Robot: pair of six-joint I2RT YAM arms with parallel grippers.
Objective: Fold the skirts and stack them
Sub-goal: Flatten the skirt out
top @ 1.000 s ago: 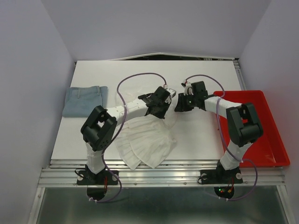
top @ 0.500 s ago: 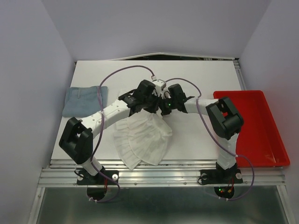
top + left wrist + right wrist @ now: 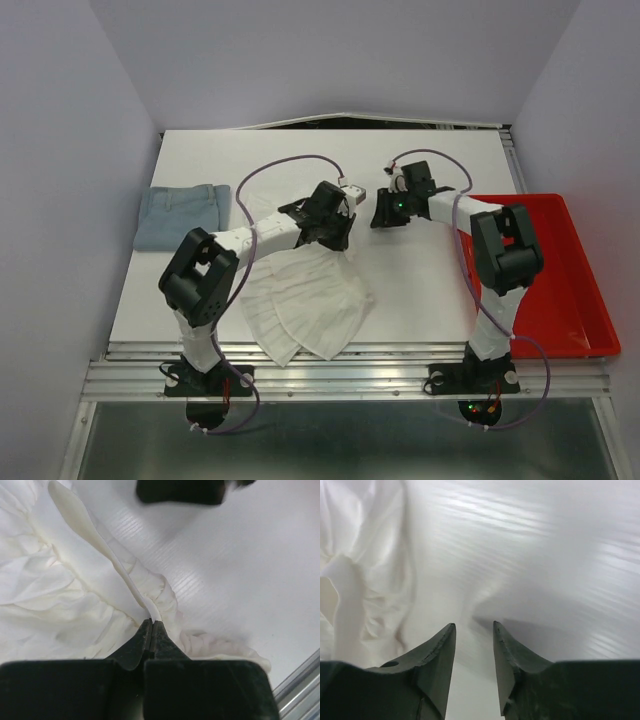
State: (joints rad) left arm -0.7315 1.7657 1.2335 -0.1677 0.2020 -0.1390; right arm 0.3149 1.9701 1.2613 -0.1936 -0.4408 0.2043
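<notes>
The white pleated skirt (image 3: 305, 300) lies spread on the table's near middle. My left gripper (image 3: 340, 236) is at its upper right corner, shut on a thin fold of the skirt's edge (image 3: 125, 575), and the fold rises out of the jaws in the left wrist view (image 3: 151, 622). My right gripper (image 3: 379, 214) is open and empty just right of that corner, low over bare table (image 3: 473, 625), with the white skirt (image 3: 350, 580) to its left. The folded light blue denim skirt (image 3: 182, 215) lies at the table's left edge.
A red plastic tray (image 3: 585, 300) stands at the right edge of the table, beside the right arm's base link. Grey walls close in the left, right and back. The table's metal front rail (image 3: 350, 375) runs along the near edge.
My right gripper has drawn back to the right, away from the skirt's top, and is open. My left gripper has shifted slightly right, still holding the skirt's edge.
</notes>
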